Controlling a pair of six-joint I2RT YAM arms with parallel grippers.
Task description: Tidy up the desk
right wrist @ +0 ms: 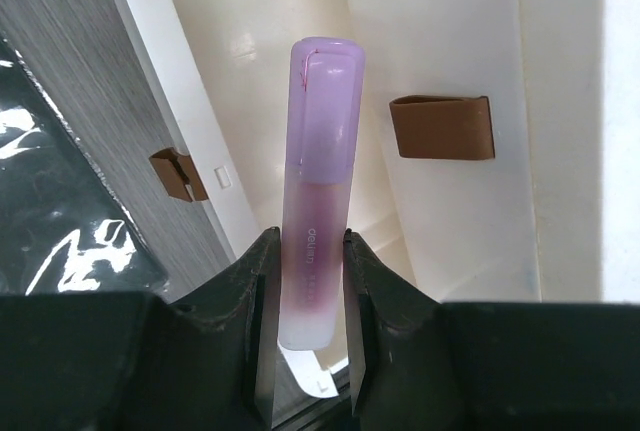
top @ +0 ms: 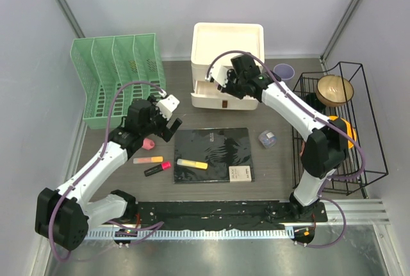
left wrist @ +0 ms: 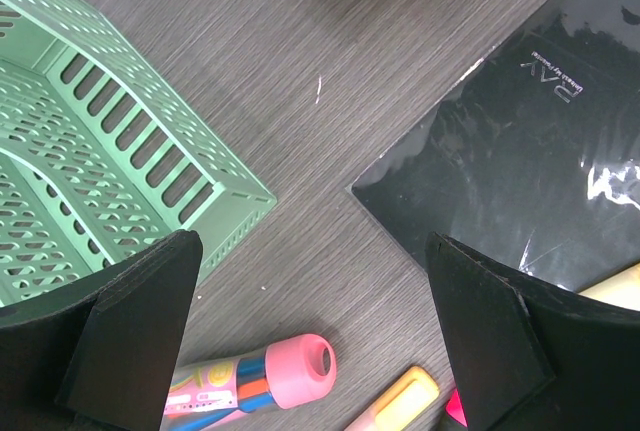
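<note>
right gripper [right wrist: 308, 251] clamps purple highlighter [right wrist: 322, 131], hidden overhead

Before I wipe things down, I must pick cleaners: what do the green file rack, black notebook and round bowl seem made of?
Mint-green slotted file rack: likely moulded plastic, matte, given its uniform colour and perforated walls. Black rectangular notebook: cover under clear glossy film, judging by wrinkled glare streaks. Round tan bowl: possibly wood or bamboo, satin sheen; grain too small to confirm.
</note>
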